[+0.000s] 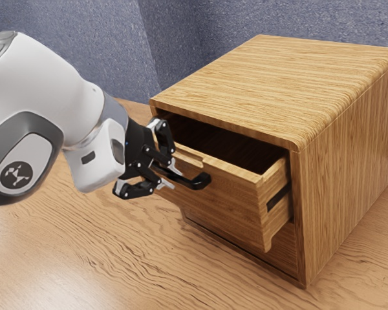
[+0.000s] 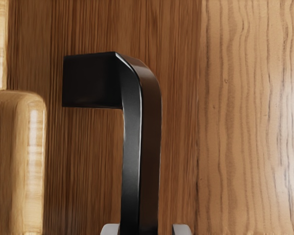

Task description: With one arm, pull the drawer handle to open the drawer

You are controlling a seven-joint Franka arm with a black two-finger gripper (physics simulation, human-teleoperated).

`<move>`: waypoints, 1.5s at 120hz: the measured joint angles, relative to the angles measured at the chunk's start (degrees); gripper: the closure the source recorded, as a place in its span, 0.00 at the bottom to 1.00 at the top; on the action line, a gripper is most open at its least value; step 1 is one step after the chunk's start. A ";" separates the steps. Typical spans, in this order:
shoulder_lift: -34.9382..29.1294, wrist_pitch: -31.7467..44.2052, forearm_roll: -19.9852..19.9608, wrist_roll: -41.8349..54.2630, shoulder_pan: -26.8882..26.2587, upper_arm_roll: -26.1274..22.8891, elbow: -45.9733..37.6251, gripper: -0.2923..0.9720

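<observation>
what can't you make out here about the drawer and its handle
- Inside of the drawer: in the exterior view its floor is hidden by its own front and the cabinet top, so the contents are unknown.
- Handle: in the exterior view its far end is hidden behind the gripper.
- Handle, wrist view: one end is cut off by the picture's edge.
</observation>
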 joint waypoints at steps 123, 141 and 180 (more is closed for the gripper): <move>-12.01 -0.63 -0.27 -2.31 0.00 -0.88 -9.59 0.73; -13.95 -1.13 -0.40 -2.51 0.00 -0.88 -10.47 0.74; -17.29 -2.74 -0.48 -3.05 -0.03 -0.87 -12.97 0.73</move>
